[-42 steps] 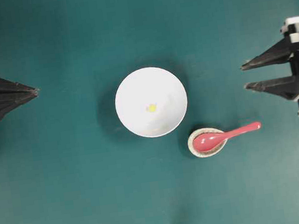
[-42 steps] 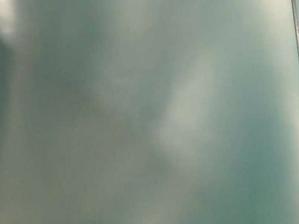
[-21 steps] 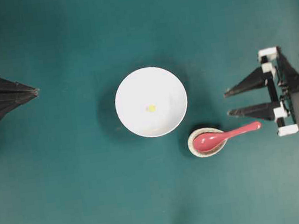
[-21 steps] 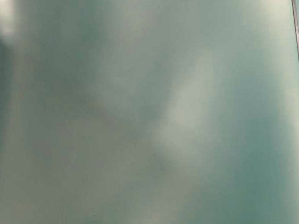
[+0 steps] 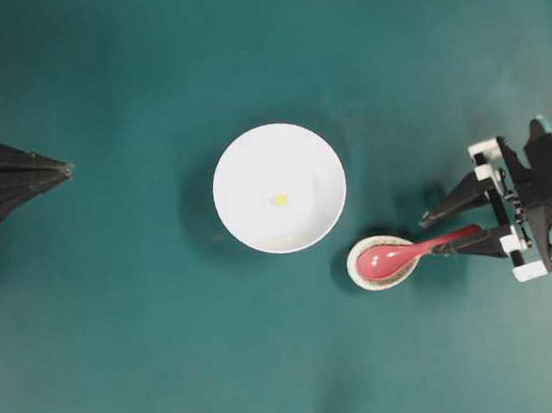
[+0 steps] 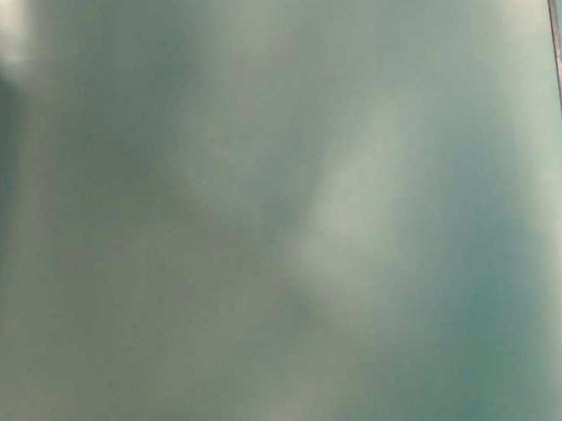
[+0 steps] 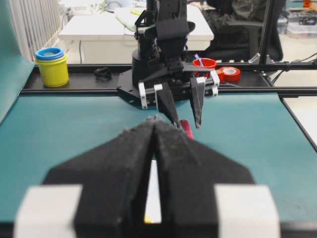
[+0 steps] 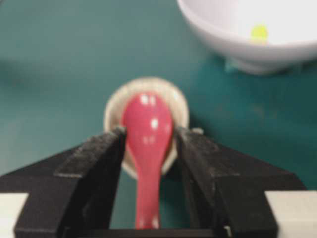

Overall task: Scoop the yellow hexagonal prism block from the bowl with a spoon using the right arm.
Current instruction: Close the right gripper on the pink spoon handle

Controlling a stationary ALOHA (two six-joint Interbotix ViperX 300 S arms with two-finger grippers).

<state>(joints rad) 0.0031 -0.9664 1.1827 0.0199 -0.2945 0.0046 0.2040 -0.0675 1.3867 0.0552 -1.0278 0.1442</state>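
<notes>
Lying crosswise, spoon (image 5: pixel 417 249) handle points right.

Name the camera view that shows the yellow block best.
The overhead view: the yellow block lies fully visible on the floor of the white bowl. The right wrist view catches it blurred at the top edge; the left wrist view shows only a yellow sliver between claw fingers; the table-level view shows nothing of it.

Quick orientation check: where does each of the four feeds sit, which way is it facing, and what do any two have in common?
Overhead: above the table, looking down; both grippers, left gripper, right gripper, bowl.
Table-level: blurred teal, nothing readable.
Left wrist: behind the shut left fingers, facing the right arm.
Right wrist: looks down between open fingers along the spoon.
Shared: spoon, bowl and yellow block in overhead and right wrist.
</notes>
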